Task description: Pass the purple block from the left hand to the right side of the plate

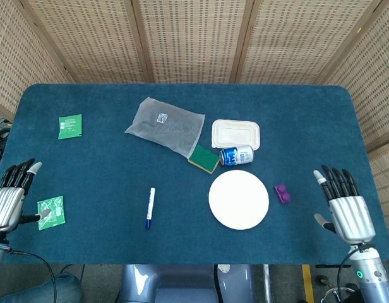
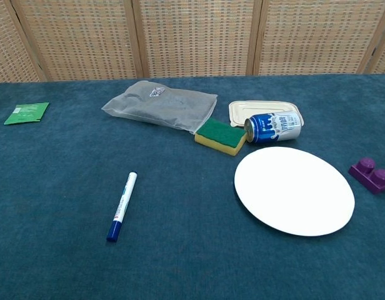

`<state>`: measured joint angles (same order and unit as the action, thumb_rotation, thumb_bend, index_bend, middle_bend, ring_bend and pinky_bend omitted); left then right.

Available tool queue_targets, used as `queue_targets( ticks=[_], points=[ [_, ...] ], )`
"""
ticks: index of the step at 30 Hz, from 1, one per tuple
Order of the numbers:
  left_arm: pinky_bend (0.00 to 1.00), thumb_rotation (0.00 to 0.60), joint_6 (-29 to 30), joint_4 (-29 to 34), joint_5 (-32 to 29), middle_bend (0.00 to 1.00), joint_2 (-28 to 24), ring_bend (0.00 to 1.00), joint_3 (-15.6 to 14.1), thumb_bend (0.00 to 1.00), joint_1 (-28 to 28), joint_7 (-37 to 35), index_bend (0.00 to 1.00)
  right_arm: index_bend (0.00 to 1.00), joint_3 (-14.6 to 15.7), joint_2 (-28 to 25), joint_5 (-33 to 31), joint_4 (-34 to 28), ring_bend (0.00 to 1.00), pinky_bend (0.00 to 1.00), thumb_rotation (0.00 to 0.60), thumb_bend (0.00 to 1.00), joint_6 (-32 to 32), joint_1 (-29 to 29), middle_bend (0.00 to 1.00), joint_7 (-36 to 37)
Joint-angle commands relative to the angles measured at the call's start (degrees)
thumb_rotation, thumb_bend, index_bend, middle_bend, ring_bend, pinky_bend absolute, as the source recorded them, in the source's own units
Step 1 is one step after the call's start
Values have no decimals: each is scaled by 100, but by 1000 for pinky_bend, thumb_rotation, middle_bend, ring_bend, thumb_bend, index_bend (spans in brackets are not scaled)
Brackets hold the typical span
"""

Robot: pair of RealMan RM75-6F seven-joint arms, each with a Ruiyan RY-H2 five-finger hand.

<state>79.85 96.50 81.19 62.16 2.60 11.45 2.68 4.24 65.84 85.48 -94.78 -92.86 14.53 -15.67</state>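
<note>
While hovering at the near left corner of the blue counter (image 1: 87, 164), left robot hand (image 1: 8, 201) spreading its fingers, holding nothing, just beside a green packet (image 1: 51, 212). Further right, lying flat: a marker (image 1: 149, 207), a grey bag (image 1: 165, 127), a sponge (image 1: 203, 158), a tipped can (image 1: 236, 155). Resting on the cloth just right of the white plate (image 1: 239, 199), apart from it: the purple block (image 1: 282, 193). At the near right edge, well apart from the block, right robot hand (image 1: 345, 207) hanging with fingers splayed, gripping nothing.
</note>
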Motion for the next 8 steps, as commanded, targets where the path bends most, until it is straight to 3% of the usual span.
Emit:
queue_targets(
  ticks=[1,8],
  points=[
    [0,600,270,-193,167,0,173,0,-49,49,-144,82,0,0,-3,114,118,140,0,0,600,0,-223,-247,0,195],
    [0,600,415,-325,324,0,294,0,-78,46,-217,207,0,0,-165,214,96,450,0,0,600,0,-303,-483,0,581]
  ],
)
